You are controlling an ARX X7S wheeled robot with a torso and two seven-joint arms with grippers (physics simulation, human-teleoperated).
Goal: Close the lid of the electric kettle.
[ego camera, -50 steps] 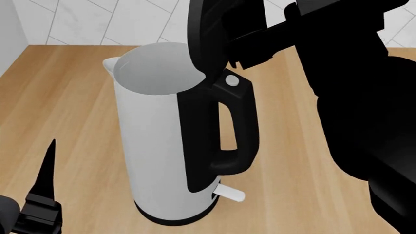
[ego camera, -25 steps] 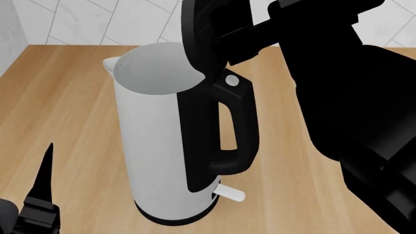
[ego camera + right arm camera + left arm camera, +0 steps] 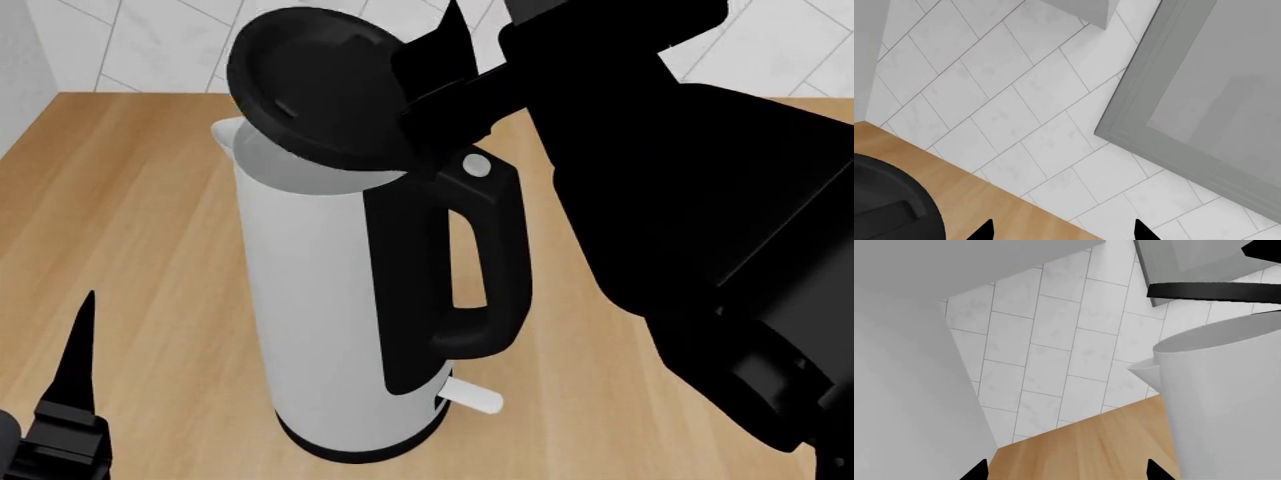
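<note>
The electric kettle point(image 3: 320, 300) stands upright on the wooden counter, its black handle point(image 3: 487, 260) to the right and its spout point(image 3: 227, 130) to the left. The lid point(image 3: 320, 85) is tilted, about halfway down over the open mouth. My right gripper point(image 3: 434, 70) is open and its fingers lie against the lid's back, by the hinge. The lid's edge shows in the right wrist view point(image 3: 887, 210), beside the open right gripper point(image 3: 1062, 232). My left gripper point(image 3: 80, 370) is low at the front left, clear of the kettle. It is open and empty in the left wrist view point(image 3: 1065, 472), which shows the kettle body point(image 3: 1227, 405) and lid point(image 3: 1214, 291).
The wooden counter point(image 3: 134, 200) runs back to a white tiled wall point(image 3: 174, 40). A plain white wall point(image 3: 901, 390) stands at the counter's left end. A grey framed panel point(image 3: 1201, 100) hangs on the tiles. My right arm point(image 3: 694, 200) fills the space right of the kettle.
The lid has swung from nearly upright down to the left over the kettle's mouth, with my right gripper and arm moving left behind it. The left gripper has barely moved.
</note>
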